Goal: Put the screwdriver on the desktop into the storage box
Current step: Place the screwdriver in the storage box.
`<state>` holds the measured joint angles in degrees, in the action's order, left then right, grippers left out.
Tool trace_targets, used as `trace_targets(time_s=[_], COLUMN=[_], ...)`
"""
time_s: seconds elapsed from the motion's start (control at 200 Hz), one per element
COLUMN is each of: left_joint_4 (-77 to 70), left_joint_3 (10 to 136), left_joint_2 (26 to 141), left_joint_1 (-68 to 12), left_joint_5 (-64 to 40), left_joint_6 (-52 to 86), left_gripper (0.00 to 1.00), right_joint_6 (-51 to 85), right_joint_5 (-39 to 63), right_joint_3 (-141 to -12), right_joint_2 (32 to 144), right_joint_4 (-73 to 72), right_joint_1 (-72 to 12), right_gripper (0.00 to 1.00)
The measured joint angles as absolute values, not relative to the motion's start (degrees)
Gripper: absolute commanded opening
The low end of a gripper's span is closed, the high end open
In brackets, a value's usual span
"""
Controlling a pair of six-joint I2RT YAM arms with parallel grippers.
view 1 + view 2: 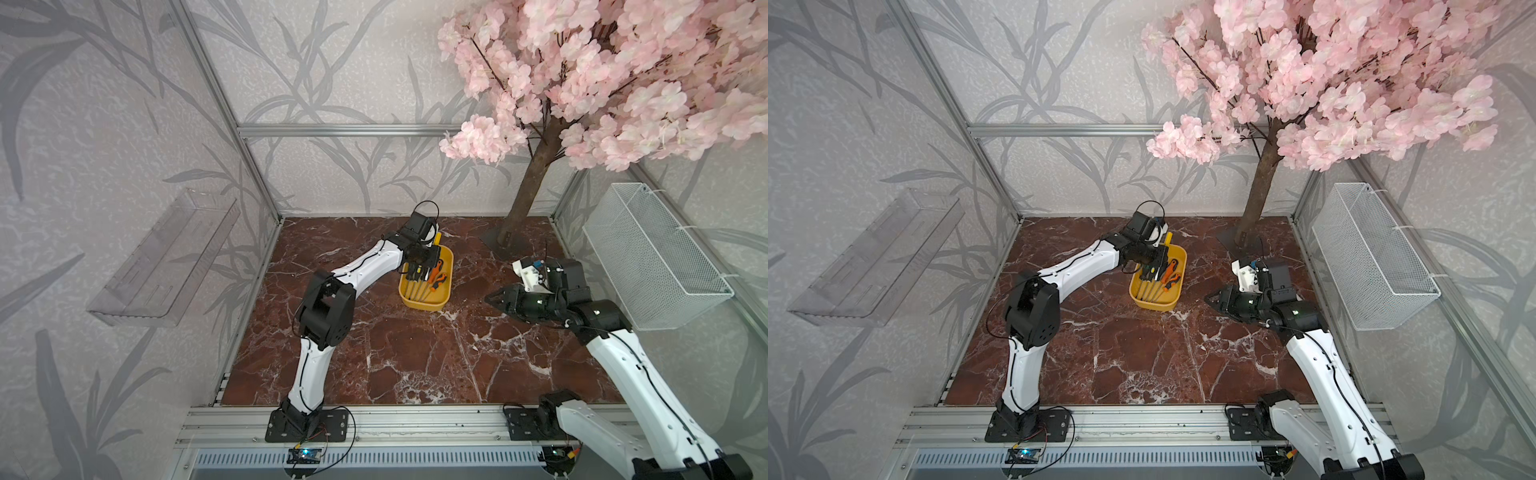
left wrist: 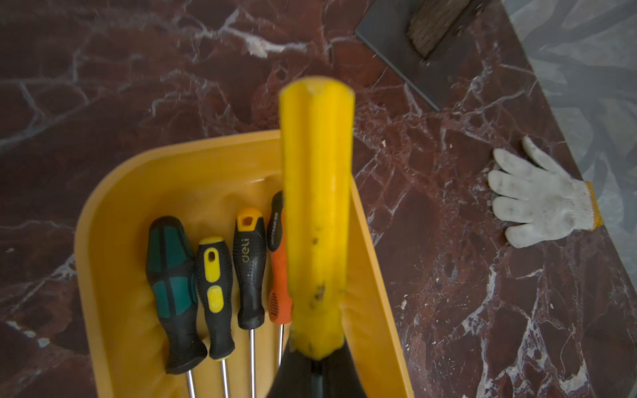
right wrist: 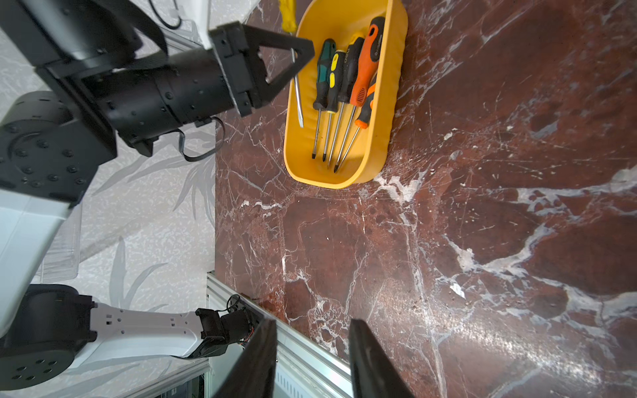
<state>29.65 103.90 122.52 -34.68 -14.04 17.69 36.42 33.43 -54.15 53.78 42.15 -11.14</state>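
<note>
My left gripper (image 2: 315,377) (image 1: 419,269) is shut on a screwdriver with a plain yellow handle (image 2: 317,213), gripping where handle meets shaft. It hangs over the far end of the yellow storage box (image 1: 432,306) (image 1: 1158,306) (image 3: 379,151). The handle (image 1: 437,237) (image 1: 1168,239) sticks out past the box's far rim. Its flat blade (image 3: 298,103) points down into the box. Several other screwdrivers (image 2: 213,275) (image 3: 344,86) lie side by side inside. My right gripper (image 3: 312,358) (image 1: 492,298) is open and empty, hovering above the desktop (image 1: 415,357) to the right of the box.
A tree trunk on a dark base plate (image 1: 505,241) (image 2: 406,51) stands at the back right. A white work glove (image 2: 541,203) lies on the desktop near the right wall. A white wire basket (image 1: 656,257) hangs on the right wall, a clear tray (image 1: 166,257) on the left.
</note>
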Motion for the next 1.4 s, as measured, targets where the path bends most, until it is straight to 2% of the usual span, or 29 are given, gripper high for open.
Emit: trace_targets(time_s=[0.325, 0.65, 0.92, 0.97, 1.095, 1.115, 1.12, 1.13, 1.135, 1.145, 1.305, 1.319, 1.329, 1.339, 1.399], left_joint_4=[35.6, 37.5, 38.2, 38.3, 38.3, 38.3, 38.3, 38.3, 38.3, 38.3, 36.1, 35.8, 35.4, 35.0, 33.3], left_joint_3=[104.6, 104.6, 105.0, 105.0, 105.0, 105.0, 105.0, 105.0, 105.0, 105.0, 103.6, 103.2, 102.8, 102.3, 99.3], left_joint_2=[126.8, 128.7, 128.7, 128.4, 126.1, 125.6, 125.4, 125.1, 124.9, 124.7, 117.9, 117.2, 116.6, 116.0, 112.4], left_joint_1=[-35.2, -35.3, -35.8, -35.8, -35.8, -35.8, -35.8, -35.8, -35.8, -35.8, -35.8, -35.7, -35.7, -35.7, -35.4], left_joint_5=[-12.1, -10.0, -6.9, -5.8, -3.1, -2.7, -2.5, -2.3, -2.1, -2.0, 2.1, 2.3, 2.6, 2.9, 4.3], left_joint_6=[18.7, 18.7, 18.7, 18.7, 18.6, 18.8, 18.8, 18.5, 18.4, 18.8, 19.3, 19.4, 19.4, 19.4, 19.9], left_gripper=[0.04, 0.27, 0.28, 0.32, 0.45, 0.55, 0.71, 0.90, 0.95, 0.99, 1.00, 1.00, 1.00, 1.00, 1.00], right_joint_6=[36.7, 36.9, 37.7, 37.8, 38.1, 38.0, 38.0, 38.1, 38.2, 38.1, 38.5, 38.3, 38.4, 38.4, 37.8], right_joint_5=[32.6, 32.4, 32.4, 32.4, 32.5, 32.5, 32.5, 32.5, 32.5, 32.6, 32.2, 32.1, 32.0, 31.9, 30.9], right_joint_3=[-54.1, -54.0, -53.8, -53.7, -53.4, -53.4, -53.4, -53.3, -53.3, -53.3, -52.4, -52.4, -52.4, -52.4, -52.4], right_joint_2=[53.7, 53.7, 54.1, 54.3, 55.1, 55.2, 55.3, 55.3, 55.4, 55.4, 55.5, 55.6, 55.7, 55.7, 56.4], right_joint_4=[42.2, 42.1, 41.1, 40.8, 40.3, 40.2, 40.2, 40.1, 40.1, 40.0, 38.3, 38.2, 38.1, 38.0, 37.5], right_joint_1=[-11.1, -11.1, -11.1, -11.1, -11.1, -11.1, -11.1, -11.1, -11.1, -11.1, -11.1, -11.1, -11.1, -11.1, -11.1], right_gripper=[0.39, 0.39, 0.39, 0.39, 0.49, 0.50, 0.51, 0.51, 0.52, 0.52, 0.63, 0.68, 0.88, 0.98, 0.99])
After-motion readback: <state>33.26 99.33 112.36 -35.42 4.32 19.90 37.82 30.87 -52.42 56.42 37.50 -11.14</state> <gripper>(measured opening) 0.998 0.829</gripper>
